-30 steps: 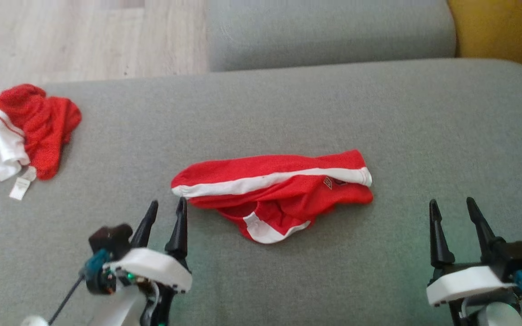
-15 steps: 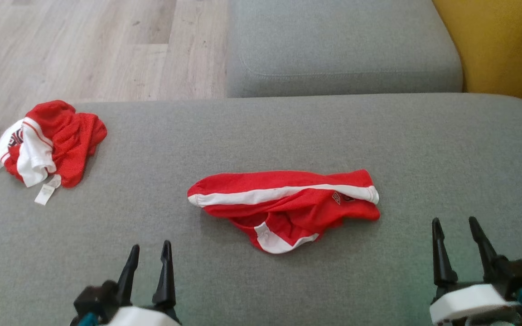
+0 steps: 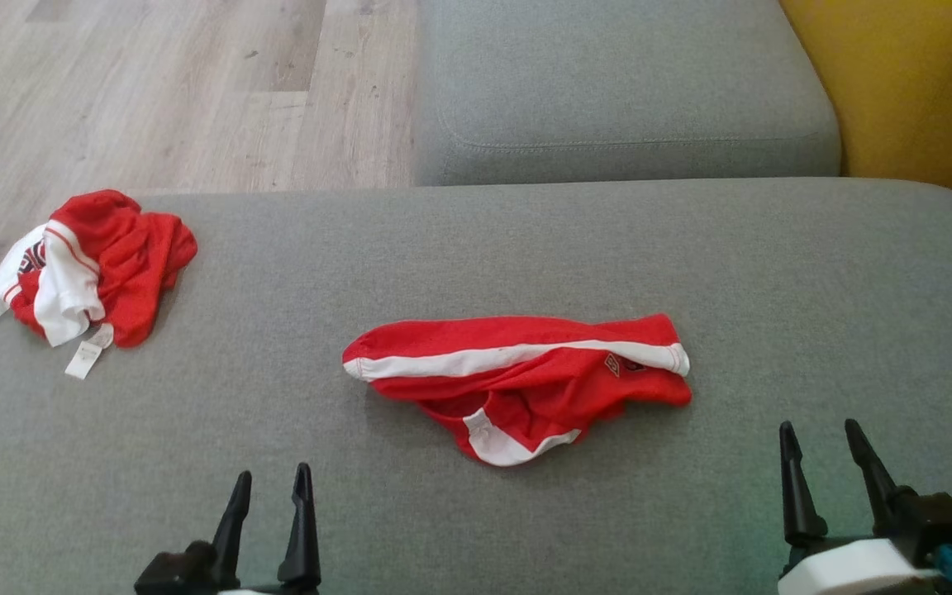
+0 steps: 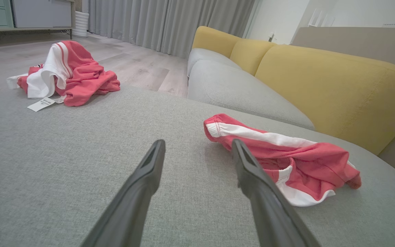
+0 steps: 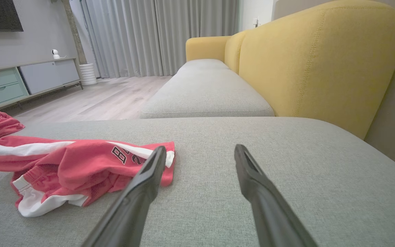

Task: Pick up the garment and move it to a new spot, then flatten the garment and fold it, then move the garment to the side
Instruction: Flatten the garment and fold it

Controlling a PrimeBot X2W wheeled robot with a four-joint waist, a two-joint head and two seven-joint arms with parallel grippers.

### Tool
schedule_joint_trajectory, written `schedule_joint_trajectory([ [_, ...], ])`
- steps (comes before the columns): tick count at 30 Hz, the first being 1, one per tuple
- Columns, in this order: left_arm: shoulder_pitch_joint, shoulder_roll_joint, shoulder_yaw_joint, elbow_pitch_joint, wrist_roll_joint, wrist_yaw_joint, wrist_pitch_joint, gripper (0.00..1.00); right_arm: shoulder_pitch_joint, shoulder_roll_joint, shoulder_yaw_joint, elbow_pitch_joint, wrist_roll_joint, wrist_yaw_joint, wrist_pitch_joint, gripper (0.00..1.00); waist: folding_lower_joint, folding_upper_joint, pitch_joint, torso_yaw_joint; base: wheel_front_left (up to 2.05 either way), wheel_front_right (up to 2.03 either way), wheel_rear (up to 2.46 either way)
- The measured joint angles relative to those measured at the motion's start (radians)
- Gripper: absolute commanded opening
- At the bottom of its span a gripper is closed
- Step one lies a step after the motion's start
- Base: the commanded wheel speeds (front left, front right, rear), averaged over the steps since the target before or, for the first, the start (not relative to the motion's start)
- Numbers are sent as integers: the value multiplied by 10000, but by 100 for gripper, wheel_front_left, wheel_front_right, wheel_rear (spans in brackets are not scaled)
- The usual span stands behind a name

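A red fabric garment with a white stripe (image 3: 517, 376) lies loosely bunched at the middle of a broad grey fabric sofa cushion (image 3: 691, 264) in the head view. Its long axis runs left to right across the seat, the stripe following that line and a white-trimmed edge sagging toward the robot. The left gripper (image 3: 273, 473) and right gripper (image 3: 819, 423) sit at the lower corners, both with fingers spread and holding nothing, each apart from the cloth. A crumpled red-and-white garment (image 3: 100, 264) with a white tag rests near the cushion's far left edge, beside a pale wood floor (image 3: 154, 83). From the left wrist, the parted fingers point over grey cushion just left of the striped garment's rounded end; the cloth stretches away to the right, toward a yellow upholstered backrest (image 4: 338, 85). From the right wrist, the spread fingers frame grey seat; the garment's printed end lies by the left finger, its length extending leftward.
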Motion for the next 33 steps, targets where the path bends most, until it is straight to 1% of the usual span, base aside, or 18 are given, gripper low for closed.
schedule_joint_trajectory([
  [13,-6,-111,180,4,173,-21,0,100,-14,0,17,88,0,0,0,100,0,0,101,73,0,0,0],
  [19,-187,-178,-94,79,337,-105,2,100,-32,0,88,88,-2,0,0,100,1,0,225,34,0,0,0],
  [24,-793,-249,-311,159,479,-201,33,100,-49,0,128,86,-6,0,0,100,1,0,367,-50,0,0,0],
  [28,-1380,-261,-836,303,890,-408,261,100,-104,0,140,82,-23,0,0,100,1,0,545,-111,0,0,0],
  [33,-2815,-378,-1724,1032,1498,-941,790,100,-377,0,221,75,-111,0,0,100,1,0,848,-180,0,0,0],
])
